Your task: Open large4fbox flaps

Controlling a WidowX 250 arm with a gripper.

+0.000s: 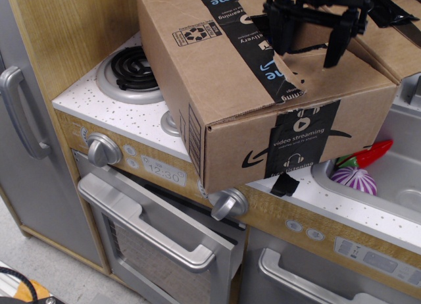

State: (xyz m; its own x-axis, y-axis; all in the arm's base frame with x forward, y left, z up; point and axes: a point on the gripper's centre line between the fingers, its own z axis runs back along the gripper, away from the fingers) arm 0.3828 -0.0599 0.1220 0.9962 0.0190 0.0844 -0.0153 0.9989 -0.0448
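Large4fbox (pixel 217 87) tape: "video streaming" w/ smile-arrow

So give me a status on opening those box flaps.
Done: the black tape across the top of the large4fbox is torn through. In hand: the gripper, fingers spread, sits over the near flap at the seam. Left: that flap lies nearly flat; the right flap is only partly raised.
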